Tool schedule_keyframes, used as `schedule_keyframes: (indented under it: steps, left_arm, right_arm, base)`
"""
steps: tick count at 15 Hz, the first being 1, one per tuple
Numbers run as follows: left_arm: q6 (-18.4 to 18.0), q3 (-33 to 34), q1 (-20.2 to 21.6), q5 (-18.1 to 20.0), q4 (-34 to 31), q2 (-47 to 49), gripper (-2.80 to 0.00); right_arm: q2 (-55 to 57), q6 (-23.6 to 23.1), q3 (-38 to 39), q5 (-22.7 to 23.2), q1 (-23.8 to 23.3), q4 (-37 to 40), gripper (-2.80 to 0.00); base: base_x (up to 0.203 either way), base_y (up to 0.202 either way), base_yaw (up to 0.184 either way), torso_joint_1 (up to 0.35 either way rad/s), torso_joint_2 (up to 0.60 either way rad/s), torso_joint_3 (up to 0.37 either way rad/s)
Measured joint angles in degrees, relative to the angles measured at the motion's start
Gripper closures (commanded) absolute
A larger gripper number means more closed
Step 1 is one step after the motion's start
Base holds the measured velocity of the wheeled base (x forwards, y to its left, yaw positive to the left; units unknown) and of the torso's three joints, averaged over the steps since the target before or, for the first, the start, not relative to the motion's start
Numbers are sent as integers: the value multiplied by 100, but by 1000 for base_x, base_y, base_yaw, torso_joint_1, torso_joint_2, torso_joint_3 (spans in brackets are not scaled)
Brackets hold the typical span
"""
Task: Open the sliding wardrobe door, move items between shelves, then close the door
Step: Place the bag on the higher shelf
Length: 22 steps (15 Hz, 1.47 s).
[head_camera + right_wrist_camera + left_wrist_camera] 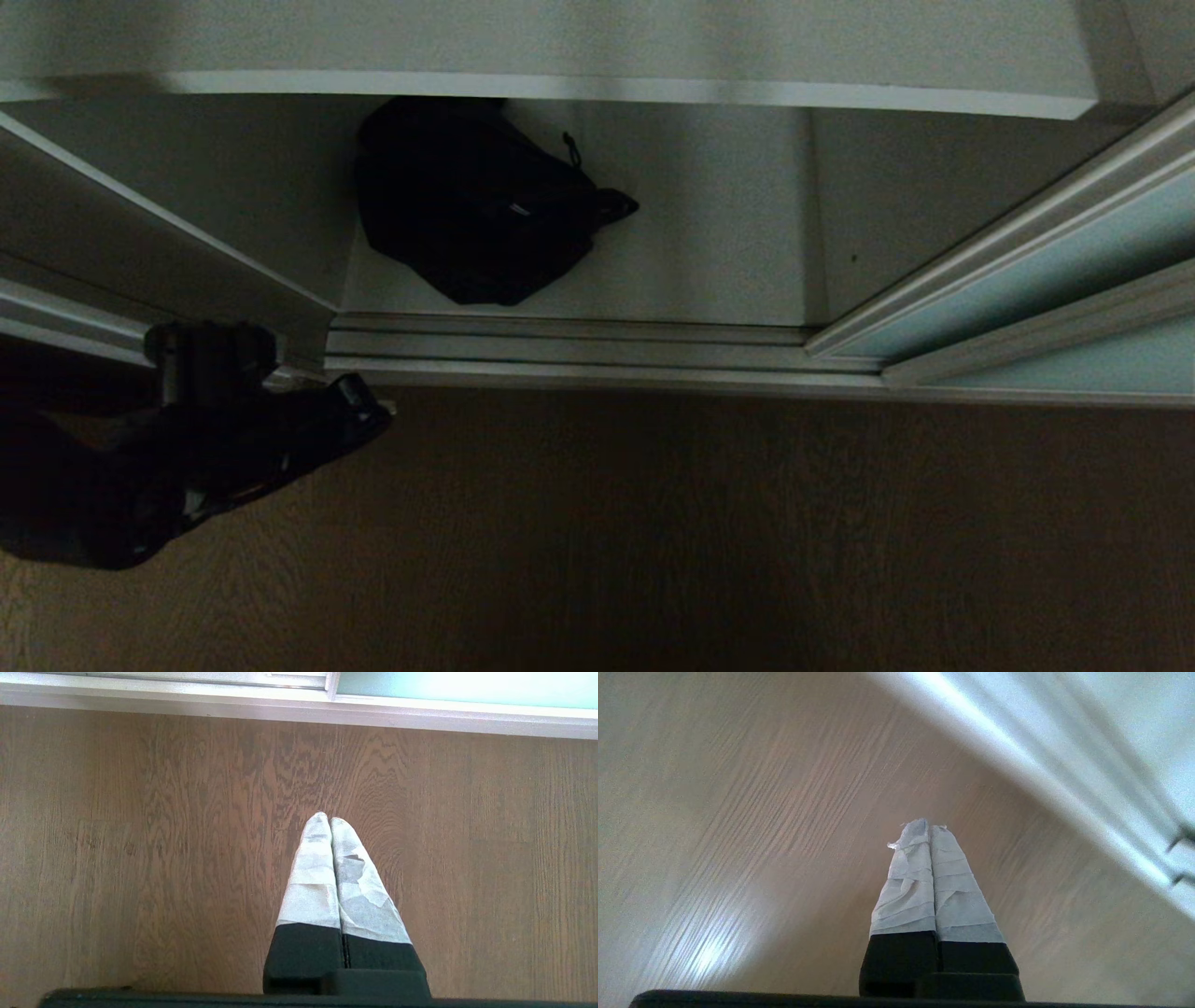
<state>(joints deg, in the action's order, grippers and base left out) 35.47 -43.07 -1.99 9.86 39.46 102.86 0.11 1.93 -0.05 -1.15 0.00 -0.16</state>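
Wood-grain floor (700,532) fills the foreground before our open wardrobe bay. Sliding wardrobe door (1046,271), frosted blue-green glass in silver frame, stands pushed to the right. An upper shelf (607,47) spans the bay; the lowest shelf (709,252) lies behind the ribbed floor track (569,350). One black bag (476,210) rests on that lowest shelf, left of centre. Our left gripper (928,826) is low at left by the track, taped fingers pressed together, empty; in the dim head view its outline is hard to read. Our right gripper (325,817) hangs over the floor, closed, empty.
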Motion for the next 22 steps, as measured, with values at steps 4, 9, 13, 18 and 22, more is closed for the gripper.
schedule_keyframes:
  steps: [4,9,13,18,22]
  left_arm:
    - [-11,-1468,-3,20,122,913,-280]
    - [11,-2068,-43,401,363,1481,-280]
    - [60,-2678,-49,485,797,1800,-280]
    - [63,-4119,-38,525,782,2705,-280]
    - [47,-4975,-33,923,821,3484,-280]
  right_arm:
    - [0,2,0,2,0,0,0]
    - [0,0,-5,2,0,0,0]
    - [0,2,0,1,0,0,0]
    - [0,7,-5,2,0,0,0]
    - [0,3,2,2,0,0,0]
  base:
    - [0,0,0,0,0,0]
    - [0,0,0,0,0,0]
    - [0,0,0,0,0,0]
    - [0,0,0,0,0,0]
    - [0,0,0,0,0,0]
